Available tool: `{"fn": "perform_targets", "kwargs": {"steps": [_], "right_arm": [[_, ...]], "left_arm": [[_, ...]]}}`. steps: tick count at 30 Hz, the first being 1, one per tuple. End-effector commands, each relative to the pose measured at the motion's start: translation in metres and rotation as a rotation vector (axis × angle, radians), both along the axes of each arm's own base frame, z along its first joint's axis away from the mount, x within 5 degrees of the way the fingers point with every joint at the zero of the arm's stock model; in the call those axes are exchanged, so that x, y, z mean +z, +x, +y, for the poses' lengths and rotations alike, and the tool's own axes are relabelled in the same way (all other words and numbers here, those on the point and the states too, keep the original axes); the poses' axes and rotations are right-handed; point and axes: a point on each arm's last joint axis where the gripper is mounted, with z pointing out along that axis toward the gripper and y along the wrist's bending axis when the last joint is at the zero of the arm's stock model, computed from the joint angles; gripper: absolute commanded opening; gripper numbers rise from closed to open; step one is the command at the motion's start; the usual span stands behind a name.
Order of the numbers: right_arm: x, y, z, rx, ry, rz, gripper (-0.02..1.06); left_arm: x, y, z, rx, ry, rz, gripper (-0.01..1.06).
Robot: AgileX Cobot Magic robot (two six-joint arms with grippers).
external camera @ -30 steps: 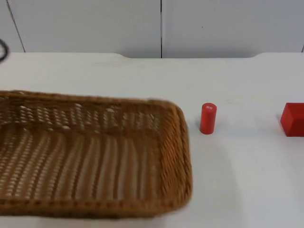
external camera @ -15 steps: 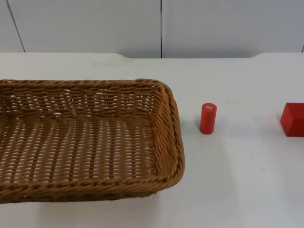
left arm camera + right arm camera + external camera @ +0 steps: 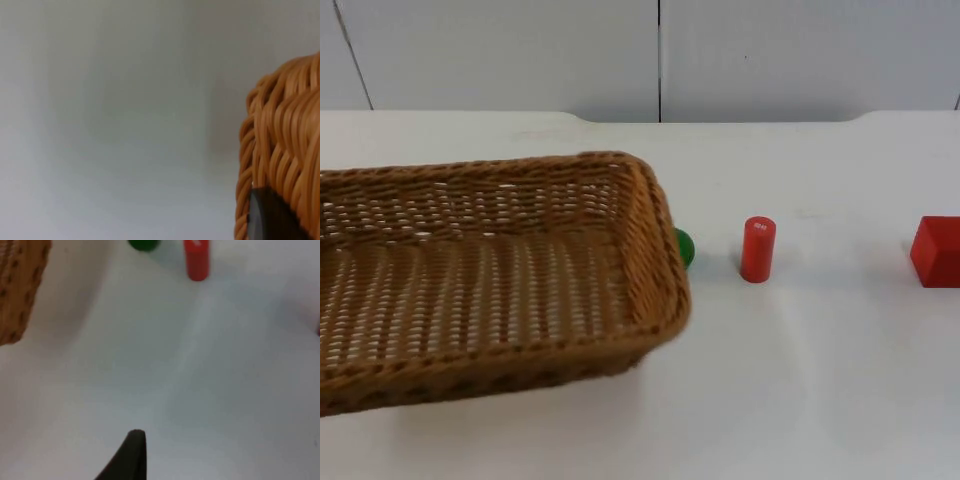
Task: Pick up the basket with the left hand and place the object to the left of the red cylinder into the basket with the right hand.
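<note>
basket's tipped and swung left in the last second, uncovering the small green round object [image 3: 684, 247] just left of the red cylinder [image 3: 758, 249]. my left gripper [image 3: 270, 220] pinches the woven wicker basket [image 3: 490, 270] rim; right gripper [image 3: 131, 455] hovers over the white surface [image 3: 820, 380], jaws' state i can't tell.

Left gripper [image 3: 267, 220]: one fingertip in frame, black, flat-faced with an angled edge, matte finish. Right gripper [image 3: 131, 455]: one fingertip, black, narrowing to a rounded tip, smooth surface, plain with a dull sheen.
</note>
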Motion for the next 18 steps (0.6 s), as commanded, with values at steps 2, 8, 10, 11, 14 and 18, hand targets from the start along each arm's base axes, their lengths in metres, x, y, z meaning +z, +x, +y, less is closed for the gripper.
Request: {"fn": "perform_targets", "kwargs": {"steps": [2,8,10,11,14,18], "right_arm": [[0.005,0.020,0.023,0.101,-0.019,-0.051,1.04],[-0.009,0.069,0.075,0.264,-0.075,-0.061,1.04],[-0.014,0.081,0.085,0.291,-0.089,-0.059,1.04],[-0.018,0.099,0.099,0.315,-0.098,-0.062,1.03],[-0.040,0.134,0.120,0.318,-0.106,-0.021,0.99],[-0.059,0.162,0.135,0.339,-0.124,-0.015,0.93]], "left_arm": [[-0.001,-0.001,0.013,0.102,-0.041,-0.001,0.00],[-0.001,-0.002,0.022,0.147,-0.031,-0.014,0.00],[-0.001,-0.002,0.022,0.148,-0.029,-0.015,0.00],[-0.002,-0.002,0.023,0.146,-0.025,-0.015,0.00],[-0.002,-0.002,0.023,0.140,-0.018,-0.013,0.00],[-0.002,-0.003,0.023,0.137,-0.020,-0.009,0.00]]}}
